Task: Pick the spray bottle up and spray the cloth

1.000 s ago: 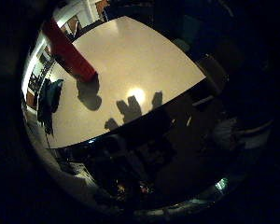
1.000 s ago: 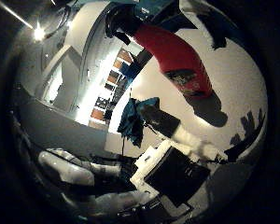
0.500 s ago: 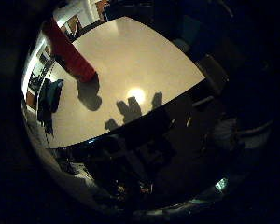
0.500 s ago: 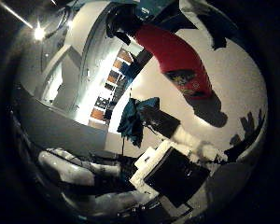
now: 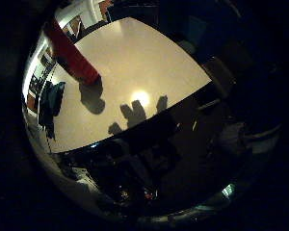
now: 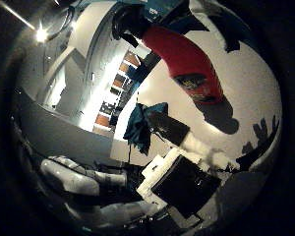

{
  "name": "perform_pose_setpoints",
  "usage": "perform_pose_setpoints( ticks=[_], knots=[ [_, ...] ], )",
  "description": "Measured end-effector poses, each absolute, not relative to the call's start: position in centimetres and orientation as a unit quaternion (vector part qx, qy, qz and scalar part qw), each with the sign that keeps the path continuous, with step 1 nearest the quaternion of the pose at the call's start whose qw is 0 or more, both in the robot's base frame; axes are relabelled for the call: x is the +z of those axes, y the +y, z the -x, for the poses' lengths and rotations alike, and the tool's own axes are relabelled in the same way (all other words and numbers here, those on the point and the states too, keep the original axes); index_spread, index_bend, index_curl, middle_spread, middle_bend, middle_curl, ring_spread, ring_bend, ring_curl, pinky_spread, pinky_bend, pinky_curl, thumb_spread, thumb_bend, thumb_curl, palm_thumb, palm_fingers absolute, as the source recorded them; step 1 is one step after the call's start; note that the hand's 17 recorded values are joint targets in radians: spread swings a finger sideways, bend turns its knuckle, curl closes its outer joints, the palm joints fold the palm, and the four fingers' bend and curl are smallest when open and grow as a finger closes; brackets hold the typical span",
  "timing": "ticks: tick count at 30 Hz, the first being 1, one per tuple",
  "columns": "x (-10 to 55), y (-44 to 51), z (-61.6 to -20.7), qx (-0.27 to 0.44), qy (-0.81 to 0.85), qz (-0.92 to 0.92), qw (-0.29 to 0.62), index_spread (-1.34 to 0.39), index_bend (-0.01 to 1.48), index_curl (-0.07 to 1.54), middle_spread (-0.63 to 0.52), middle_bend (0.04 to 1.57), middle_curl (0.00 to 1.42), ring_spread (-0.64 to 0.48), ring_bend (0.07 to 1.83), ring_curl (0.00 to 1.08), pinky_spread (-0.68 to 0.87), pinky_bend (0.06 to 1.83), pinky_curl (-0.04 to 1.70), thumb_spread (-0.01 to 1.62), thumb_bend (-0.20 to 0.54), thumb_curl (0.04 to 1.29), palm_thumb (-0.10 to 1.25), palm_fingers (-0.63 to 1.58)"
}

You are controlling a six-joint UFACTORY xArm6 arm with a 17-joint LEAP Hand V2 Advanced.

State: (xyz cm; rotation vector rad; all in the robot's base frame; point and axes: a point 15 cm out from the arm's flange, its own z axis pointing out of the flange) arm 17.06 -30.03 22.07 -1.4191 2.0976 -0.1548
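A red spray bottle (image 6: 190,65) with a black spray head (image 6: 131,24) stands upright on a pale table (image 5: 144,67). It fills much of the right thumb side palm view, so it is close to the palm. In the right little finger side palm view the bottle (image 5: 71,53) stands on the left part of the table. A teal cloth (image 6: 145,122) lies bunched at the table's edge beside a dark object. My hand (image 6: 179,181) shows as white and black parts by the bottle, with its fingers relaxed and not closed on it. The fingers' shadow (image 5: 135,112) falls on the table.
A bright lamp reflection (image 5: 140,97) sits on the tabletop near the finger shadows. Shelving and windows (image 6: 116,93) stand beyond the table. The table's near edge (image 5: 173,104) drops to a dark floor with clutter.
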Motion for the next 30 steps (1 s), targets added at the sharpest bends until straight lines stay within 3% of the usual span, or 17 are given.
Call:
perform_pose_setpoints(
  ticks=[30],
  knots=[
    [22.35, -30.03, -17.08, -0.062, 0.788, 0.536, 0.295, -0.37, 0.24, 0.85, -0.04, 0.19, 0.46, 0.02, 0.26, 0.38, 0.34, 0.21, 0.28, 1.08, -0.023, 0.31, 0.55, 0.49]
  ],
)
